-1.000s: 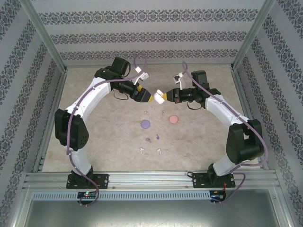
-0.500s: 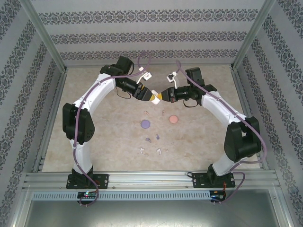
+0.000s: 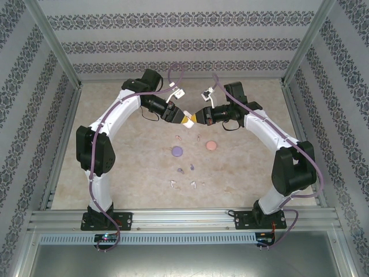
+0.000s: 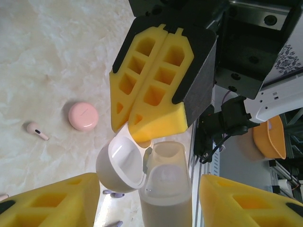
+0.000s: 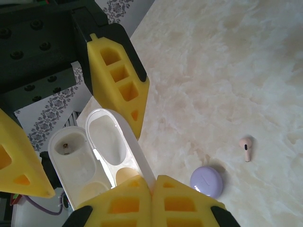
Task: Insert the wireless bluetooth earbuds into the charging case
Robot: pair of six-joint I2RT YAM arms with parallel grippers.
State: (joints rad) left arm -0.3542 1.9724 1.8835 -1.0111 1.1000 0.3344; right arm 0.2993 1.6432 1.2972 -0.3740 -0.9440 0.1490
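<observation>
The white charging case [image 4: 163, 189] hangs in mid-air with its lid [image 4: 120, 163] swung open and both wells empty. My right gripper [image 5: 152, 182] is shut on the lid's rim; its yellow fingers [image 4: 156, 80] come in from above in the left wrist view. My left gripper [image 4: 149, 182] is open, one finger on each side of the case body, with a gap on the right side. From above, the left gripper [image 3: 185, 119] and the right gripper [image 3: 196, 117] meet over the middle of the table. Small earbuds lie below: pink ones [image 3: 179, 137], purple ones [image 3: 180, 170] and white ones [image 3: 194, 184].
A round purple case [image 3: 177, 151] and a round pink case [image 3: 211, 145] lie shut on the marble tabletop, beneath the grippers. A pink earbud [image 5: 246, 148] lies near the purple case [image 5: 207, 181]. Patterned walls and metal posts ring the table.
My left gripper has barely moved, and its jaws have narrowed around the white case. The right gripper shifted slightly left, still holding the lid.
</observation>
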